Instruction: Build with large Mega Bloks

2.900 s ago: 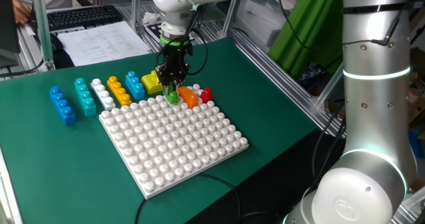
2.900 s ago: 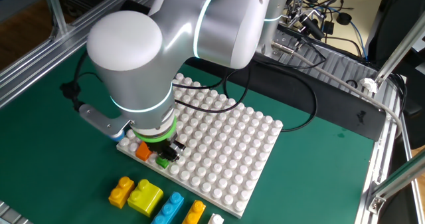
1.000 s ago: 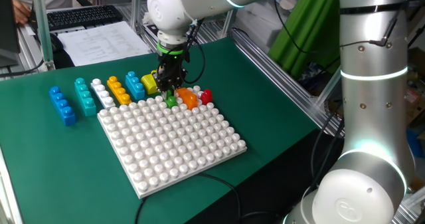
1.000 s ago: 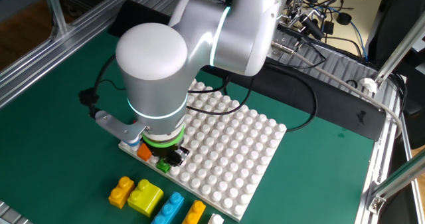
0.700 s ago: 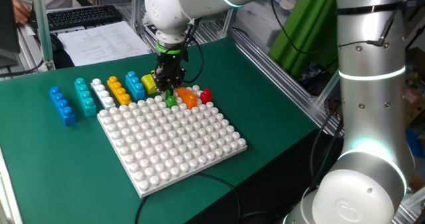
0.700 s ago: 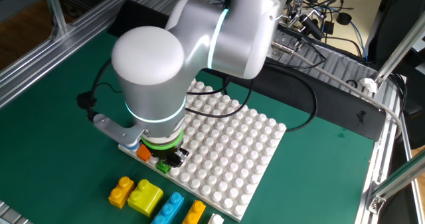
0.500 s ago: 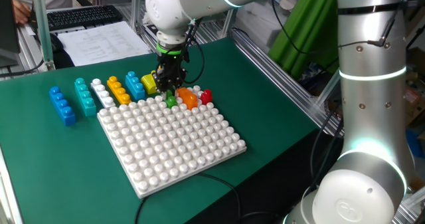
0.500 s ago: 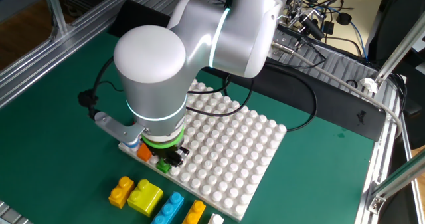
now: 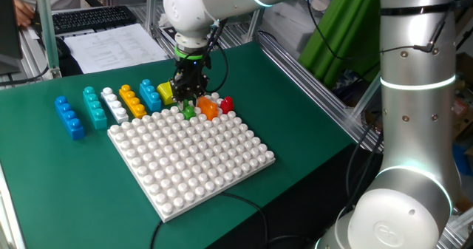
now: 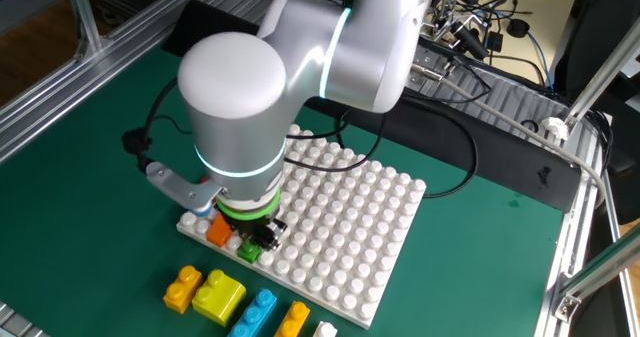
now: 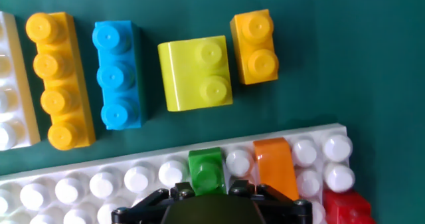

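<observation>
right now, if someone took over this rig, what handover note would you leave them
Gripper: pointing down over the green block; whether it grips or has let go is unclear.
On the white baseplate, along its far edge: green, orange block, red block.
Loose on the green mat: yellow block, small orange-yellow block, blue block, long orange-yellow block, plus others.
Done: three seated. Left: the loose ones.

Ten Mega Bloks in all. Seven loose on the mat along the baseplate's far left side: two blue, a long blue brick and a shorter blue brick; one teal brick; one white brick; two orange-yellow, a four-stud brick and a two-stud brick; one yellow brick. Three on the baseplate's far edge: one green brick, one orange brick, one red brick. One white studded baseplate.
</observation>
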Controlling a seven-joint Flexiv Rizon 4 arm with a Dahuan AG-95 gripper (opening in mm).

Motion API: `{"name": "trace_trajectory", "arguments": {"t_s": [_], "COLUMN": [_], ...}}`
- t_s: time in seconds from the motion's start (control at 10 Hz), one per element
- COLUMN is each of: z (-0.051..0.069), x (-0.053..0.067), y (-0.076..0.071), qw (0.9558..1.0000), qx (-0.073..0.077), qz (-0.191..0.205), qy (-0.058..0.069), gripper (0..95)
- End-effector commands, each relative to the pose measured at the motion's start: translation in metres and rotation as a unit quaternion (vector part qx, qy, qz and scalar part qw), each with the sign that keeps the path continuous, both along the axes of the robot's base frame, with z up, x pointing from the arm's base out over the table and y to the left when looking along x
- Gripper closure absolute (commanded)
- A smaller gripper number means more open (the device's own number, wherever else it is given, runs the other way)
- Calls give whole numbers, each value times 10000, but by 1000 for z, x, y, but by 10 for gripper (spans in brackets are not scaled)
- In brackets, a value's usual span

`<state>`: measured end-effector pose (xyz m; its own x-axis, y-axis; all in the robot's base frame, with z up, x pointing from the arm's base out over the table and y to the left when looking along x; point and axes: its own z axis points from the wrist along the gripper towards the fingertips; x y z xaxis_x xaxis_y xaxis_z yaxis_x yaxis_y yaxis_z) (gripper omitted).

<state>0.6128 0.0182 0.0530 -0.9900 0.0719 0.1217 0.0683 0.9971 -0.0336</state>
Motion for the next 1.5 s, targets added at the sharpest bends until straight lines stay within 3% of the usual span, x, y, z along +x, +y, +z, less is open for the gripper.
{"name": "trace_trajectory", "arguments": {"t_s": [0.1, 0.3, 0.5, 0.8, 0.9, 1.3, 1.5], "z": [10, 19, 23, 31, 33, 36, 38], "x": [4, 12, 22, 54, 57, 52, 35], "y": [0, -3, -7, -18, -19, -18, -16], "qw": [9998, 9993, 9980, 9973, 9971, 9983, 9984], "qx": [115, 162, 308, 301, 297, 312, 282], "qz": [-78, -219, -427, -469, -541, -489, -484], "qy": [105, 238, 352, 480, 444, 51, 34], "gripper": [570, 950, 950, 950, 950, 950, 950]}}
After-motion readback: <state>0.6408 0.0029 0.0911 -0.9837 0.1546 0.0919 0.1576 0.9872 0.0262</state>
